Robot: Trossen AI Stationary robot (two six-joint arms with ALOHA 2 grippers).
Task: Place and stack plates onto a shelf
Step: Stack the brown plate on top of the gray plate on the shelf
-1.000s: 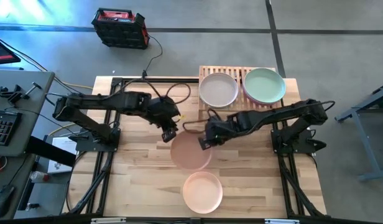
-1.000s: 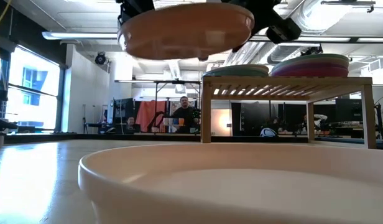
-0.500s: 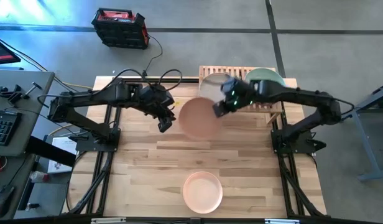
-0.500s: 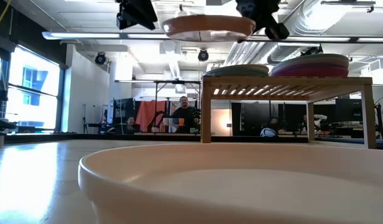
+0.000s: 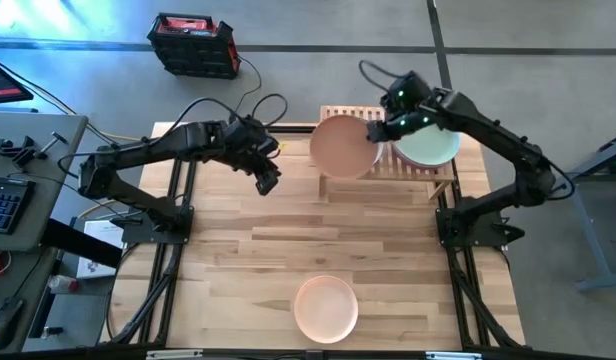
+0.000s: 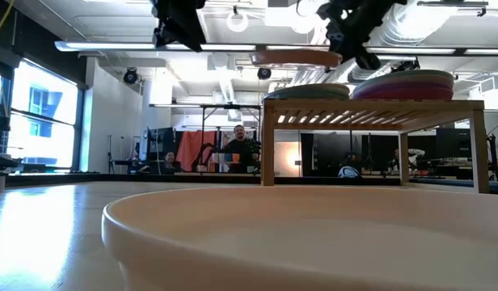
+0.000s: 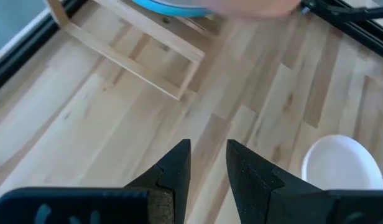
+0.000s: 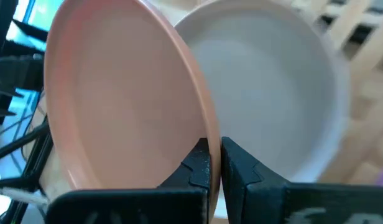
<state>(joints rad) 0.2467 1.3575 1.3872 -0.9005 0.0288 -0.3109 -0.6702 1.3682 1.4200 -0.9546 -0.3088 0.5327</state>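
Pink plate (image 5: pixel 345 146), round, shallow and matte, pinched by its rim in the right tool (image 5: pixel 376 131) above the shelf (image 5: pixel 333 115).

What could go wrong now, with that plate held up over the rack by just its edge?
1. The right gripper pinches only the rim of the tan plate, so the plate could pivot or slip while lowered.
2. It hangs over the left stack on the shelf; released off-centre, it might sit crooked or slide off.
3. The left gripper hovers nearby over the table, holding nothing, so it cannot steady a slipping plate.
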